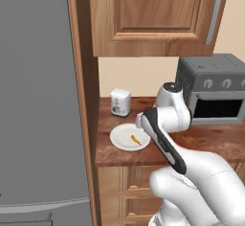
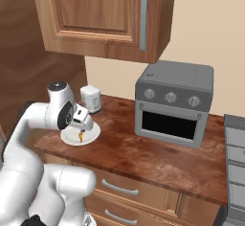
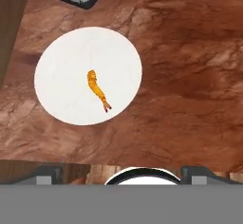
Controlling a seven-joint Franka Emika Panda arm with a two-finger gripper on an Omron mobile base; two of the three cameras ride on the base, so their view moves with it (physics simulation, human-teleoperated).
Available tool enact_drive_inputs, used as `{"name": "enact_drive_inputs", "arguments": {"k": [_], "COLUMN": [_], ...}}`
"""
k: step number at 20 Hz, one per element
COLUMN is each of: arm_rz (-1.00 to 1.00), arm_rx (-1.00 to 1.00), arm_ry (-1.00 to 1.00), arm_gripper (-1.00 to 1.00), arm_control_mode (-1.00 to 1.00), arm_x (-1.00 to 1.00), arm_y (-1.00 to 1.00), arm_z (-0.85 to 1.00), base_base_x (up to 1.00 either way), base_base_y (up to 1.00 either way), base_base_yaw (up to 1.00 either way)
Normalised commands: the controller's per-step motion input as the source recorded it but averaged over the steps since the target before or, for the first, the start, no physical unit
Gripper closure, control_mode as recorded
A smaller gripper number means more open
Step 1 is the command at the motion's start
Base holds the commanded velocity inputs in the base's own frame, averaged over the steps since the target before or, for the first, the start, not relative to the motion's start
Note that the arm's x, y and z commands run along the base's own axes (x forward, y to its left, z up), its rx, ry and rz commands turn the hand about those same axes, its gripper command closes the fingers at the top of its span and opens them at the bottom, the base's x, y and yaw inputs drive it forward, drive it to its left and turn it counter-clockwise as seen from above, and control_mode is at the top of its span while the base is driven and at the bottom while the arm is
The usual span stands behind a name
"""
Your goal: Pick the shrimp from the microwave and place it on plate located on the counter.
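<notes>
The shrimp (image 3: 97, 90), a small orange curved sliver, lies near the middle of the white plate (image 3: 61, 76). The plate rests on the reddish-brown counter (image 3: 190, 76), close to its front edge. My gripper (image 3: 123, 171) hangs above the plate's near side, open, its two dark fingertips (image 3: 47, 172) wide apart and holding nothing. In the right base view the gripper (image 2: 82, 119) is just over the shrimp (image 2: 80, 135) and plate (image 2: 93, 133). From the left base view the shrimp (image 1: 136, 140) lies on the plate (image 1: 122, 141) beside my forearm. The microwave is in view.
A small white canister (image 1: 120, 102) stands behind the plate. The grey toaster-like microwave (image 2: 174, 103) sits on the counter to the right. A wooden upper cabinet (image 1: 153, 14) hangs overhead. A tall grey panel (image 1: 38, 100) and wooden side wall close off the left.
</notes>
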Motion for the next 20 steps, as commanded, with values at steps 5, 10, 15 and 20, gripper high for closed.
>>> {"name": "enact_drive_inputs", "arguments": {"k": [5, 10, 15, 20], "arm_rz": [-0.03, 0.02, 0.05, 0.00], "arm_rx": [-0.01, -0.03, -0.01, -0.01], "arm_ry": [0.00, 0.00, -0.01, 0.00], "arm_gripper": [-1.00, -1.00, -1.00, -1.00], "arm_control_mode": [-1.00, -1.00, -1.00, -1.00], "arm_x": [-0.70, -0.65, -0.54, -0.34], "arm_y": [0.00, -0.01, -0.19, -0.17], "arm_z": [1.00, 1.00, 0.86, 0.65], "base_base_x": [0.00, 0.00, 0.00, 0.00], "base_base_y": [0.00, 0.00, 0.00, 0.00], "base_base_yaw": [0.00, 0.00, 0.00, 0.00]}}
